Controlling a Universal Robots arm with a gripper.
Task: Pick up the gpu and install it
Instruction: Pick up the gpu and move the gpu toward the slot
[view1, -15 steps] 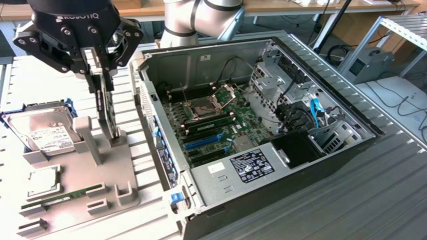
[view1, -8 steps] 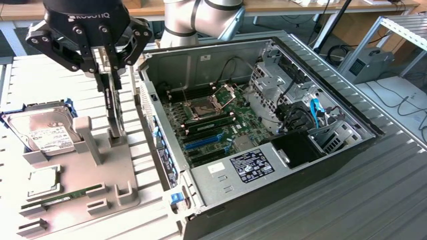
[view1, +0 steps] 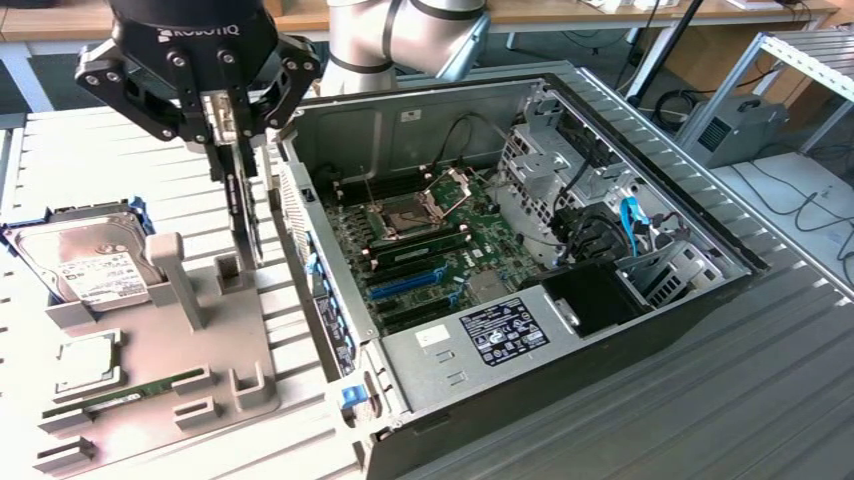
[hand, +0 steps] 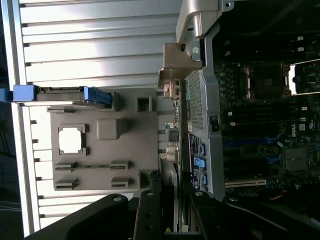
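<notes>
Plainly, the black robot gripper (view1: 227, 135) has its fingers (view1: 218, 118) clenched on the thin, flat, black rectangular gpu (view1: 243, 205), pinching the card by its upper end. In the exterior view the card hangs straight down from the fingers, toward 6 o'clock, with its long axis upright and its thin edge turned to the camera. Its lower end sits just at a small post of the grey moulded parts tray (view1: 200, 350). Whether it has come clear of the tray cannot be told.

The open black-and-silver computer case (view1: 387, 130) lies on its side just beside the card, at 3 o'clock from it in that view. The green motherboard (view1: 427, 250) inside faces up. The card's flat faces appear to run roughly parallel to the near wall of the case.

By count there is one gpu, one gripper and one case. On the tray there is one silver hard drive with a white label (view1: 87, 265), one square processor chip (view1: 87, 362) and one narrow green memory stick (view1: 131, 390). Everything rests on the ribbed metal table (view1: 747, 400).
</notes>
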